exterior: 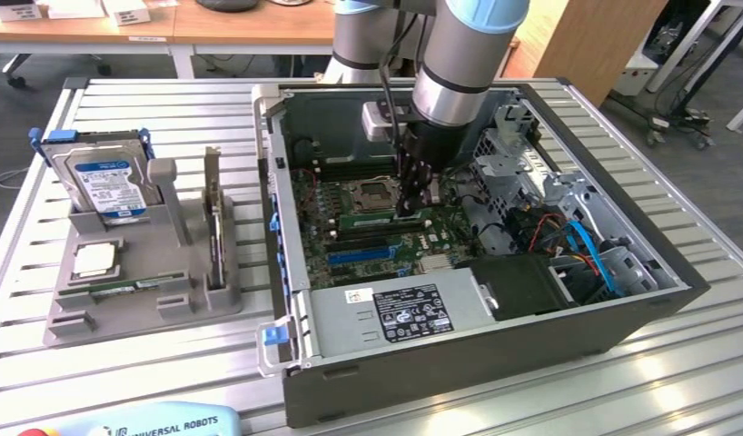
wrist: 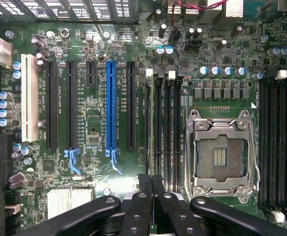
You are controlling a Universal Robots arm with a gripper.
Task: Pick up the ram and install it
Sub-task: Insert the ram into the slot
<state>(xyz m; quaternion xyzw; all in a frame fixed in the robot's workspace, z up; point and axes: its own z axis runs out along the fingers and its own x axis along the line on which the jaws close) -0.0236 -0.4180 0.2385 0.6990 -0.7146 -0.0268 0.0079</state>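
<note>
Slatted bench (exterior: 165, 109), open computer case (exterior: 469, 363) in the middle: I see the ram (exterior: 351, 221) standing edge-up on the motherboard (exterior: 411, 242) beside the processor socket (exterior: 374, 193), gripper (exterior: 404, 213) fingers (wrist: 144, 186) closed over its end.

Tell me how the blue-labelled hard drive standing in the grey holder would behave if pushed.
The hard drive looks like a rigid metal box, so probably stiff and heavy for its size. It stands on edge in the grey holder, so a push near its top might rock it, though the slot should brace it.
</note>
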